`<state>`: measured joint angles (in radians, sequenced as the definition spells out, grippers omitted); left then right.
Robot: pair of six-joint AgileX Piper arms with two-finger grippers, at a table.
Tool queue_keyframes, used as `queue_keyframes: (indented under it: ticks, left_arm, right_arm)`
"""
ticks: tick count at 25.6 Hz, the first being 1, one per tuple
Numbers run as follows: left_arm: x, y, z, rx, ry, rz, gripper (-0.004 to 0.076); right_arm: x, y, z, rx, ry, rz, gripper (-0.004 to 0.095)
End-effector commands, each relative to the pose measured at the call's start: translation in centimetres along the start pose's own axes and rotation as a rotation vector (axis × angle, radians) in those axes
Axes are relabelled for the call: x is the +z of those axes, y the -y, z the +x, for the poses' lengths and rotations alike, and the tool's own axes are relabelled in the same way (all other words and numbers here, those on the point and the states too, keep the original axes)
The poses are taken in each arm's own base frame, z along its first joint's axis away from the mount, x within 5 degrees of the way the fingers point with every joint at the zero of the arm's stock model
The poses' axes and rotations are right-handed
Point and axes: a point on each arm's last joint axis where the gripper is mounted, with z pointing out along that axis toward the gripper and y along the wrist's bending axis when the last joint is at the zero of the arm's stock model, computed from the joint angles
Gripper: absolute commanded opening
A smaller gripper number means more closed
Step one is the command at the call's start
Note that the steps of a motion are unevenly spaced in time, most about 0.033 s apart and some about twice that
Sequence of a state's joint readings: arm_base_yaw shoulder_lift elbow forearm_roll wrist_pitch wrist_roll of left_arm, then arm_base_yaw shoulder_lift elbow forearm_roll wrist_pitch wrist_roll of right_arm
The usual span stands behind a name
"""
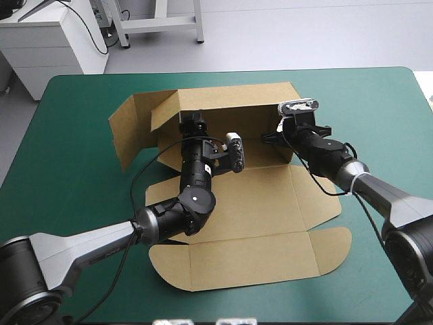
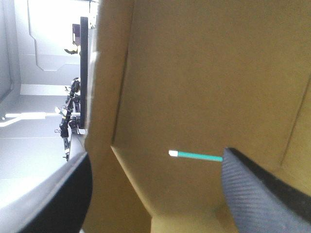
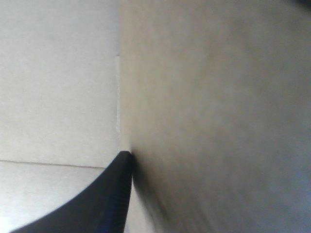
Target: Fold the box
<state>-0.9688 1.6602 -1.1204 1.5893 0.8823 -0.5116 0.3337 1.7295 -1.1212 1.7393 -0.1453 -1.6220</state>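
The box [image 1: 250,217] sits about the middle of the teal-green worktop [image 1: 74,135], half raised; its far wall [image 1: 237,108] stands up along the far side, a side flap [image 1: 125,139] splays outward at the left end, and the lid [image 1: 250,261] with its rounded tabs lies flat toward the near edge. Only the high view shows this layout and both arms together; the left end effector [image 1: 192,124] reaches over the flat board to the left part of the far wall, and the right end effector [image 1: 276,135] is at the wall's right end, by the corner; how wide either one stands cannot be read from there.

The left wrist view settles it for that side; the left end effector [image 2: 156,153] is wide open and has hold of nothing; its black fingers [image 2: 53,199] stand well apart, one past an upright edge of the board, the other in front of the brown inner face; between them against the board lies a thin teal-green stick with a white tip, which no other view shows.

The right wrist view is filled with board at close range; one black finger [image 3: 97,204] of the right end effector [image 3: 129,155] rises to a point near the middle, its tip against an upright brown sheet; the other finger is hidden behind that sheet, so the end effector reads as all but closed on the box's wall; beside the finger lies a paler flat panel with a crease and a cut in it.
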Motion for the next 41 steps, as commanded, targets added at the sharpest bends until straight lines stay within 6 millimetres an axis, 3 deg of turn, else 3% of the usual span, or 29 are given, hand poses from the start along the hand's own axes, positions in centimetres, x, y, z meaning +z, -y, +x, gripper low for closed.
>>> queue_keyframes:
  ticks: [1, 7, 8, 11, 13, 17, 22, 27, 30, 34, 41]
  left_arm:
    - [-1.2, -2.3, 0.0, -0.034, 0.003, -0.084, 0.0529]
    - [-1.5, -1.9, -0.2, -0.057, -0.004, -0.056, 0.0498]
    - [-1.5, -2.0, -0.1, -0.057, -0.011, -0.060, 0.0445]
    - [-1.7, -2.4, 0.2, -0.053, -0.023, -0.073, -0.0008]
    - [-2.1, -2.8, 0.2, -0.059, 0.001, -0.056, 0.0012]
    - [-2.6, -4.2, 0.4, -0.169, 0.048, 0.163, 0.0011]
    - [-1.1, -7.5, 2.3, -0.303, 0.019, 0.343, 0.0011]
    - [-0.4, -11.7, 6.1, -0.628, 0.071, 0.379, 0.0011]
    - [-0.6, -14.1, 9.9, -0.782, 0.071, 0.366, 0.0011]
    - [-1.3, -16.2, 13.8, -0.960, 0.125, 0.378, 0.0011]
    - [-2.2, -18.5, 18.6, -1.224, 0.261, 0.403, 0.0011]
  right_arm:
    - [-1.7, 0.0, -2.8, 0.058, 0.088, -0.036, -0.0018]
    - [-1.7, 0.2, -3.0, 0.062, 0.092, -0.039, -0.0018]
    - [-1.7, 0.2, -3.0, 0.062, 0.092, -0.039, -0.0018]
    - [-1.7, 0.2, -3.0, 0.062, 0.092, -0.040, -0.0017]
    - [-1.7, 0.2, -3.0, 0.062, 0.092, -0.039, -0.0018]
    - [-1.7, 0.2, -2.9, 0.071, 0.089, -0.037, -0.0018]
    - [-1.7, -0.2, -2.9, 0.099, 0.092, -0.081, -0.0018]
    - [-1.0, -0.3, -2.6, 0.153, 0.080, -0.202, -0.0018]
    - [-0.7, 0.4, -2.3, 0.123, 0.055, -0.211, -0.0013]
    - [-0.7, 1.6, -2.4, 0.111, -0.029, -0.249, -0.0014]
    - [-0.9, 3.6, -3.7, 0.059, -0.149, -0.234, -0.0014]
